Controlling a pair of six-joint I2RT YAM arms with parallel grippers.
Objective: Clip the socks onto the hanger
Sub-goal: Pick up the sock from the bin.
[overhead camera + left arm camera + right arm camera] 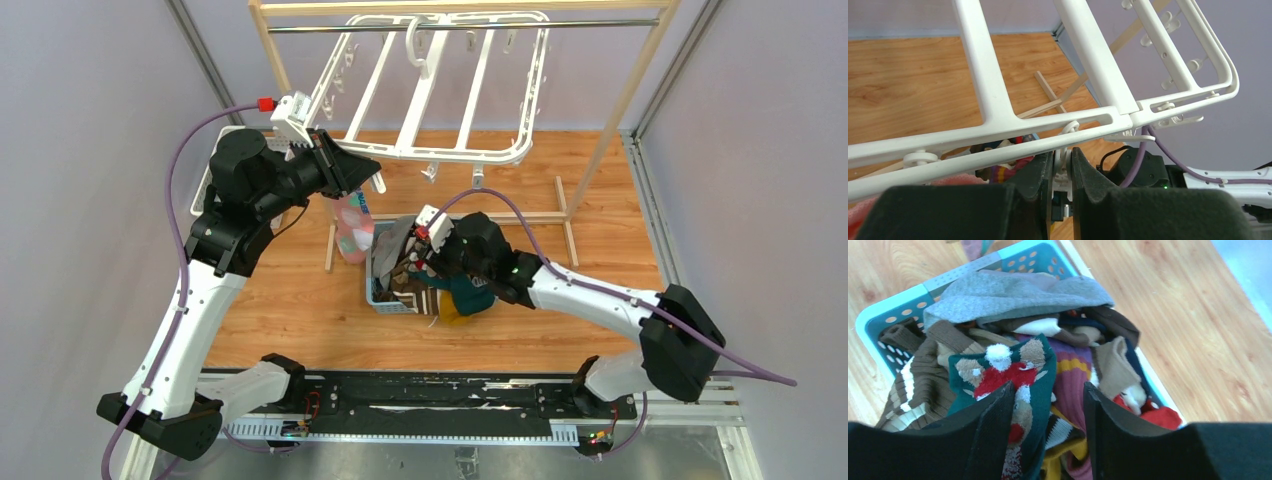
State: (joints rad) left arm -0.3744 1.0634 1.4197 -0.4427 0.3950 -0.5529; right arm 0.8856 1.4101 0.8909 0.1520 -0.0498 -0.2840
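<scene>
- The left gripper (1062,153) has its jaws narrow, pinched on a white clip (1062,169) that dangles under the near bar of the hanger (998,107).
- In the top view the hanger hangs on the wooden rack (612,125), at 12 o'clock from the basket (388,300).
- A pink sock (352,228) hangs at the basket's 10 o'clock.
- The right gripper (1048,400) hovers over the socks (1013,300) heaped in the basket. Its jaws are wide, with a green reindeer sock (1040,367) lying between the fingers.

Socks (1018,375) heaped in mixed colours in a teal basket (878,315) — grey one uppermost. White hanger (423,100) hung by its hook, tilted, clips (1168,106) dangling.
</scene>
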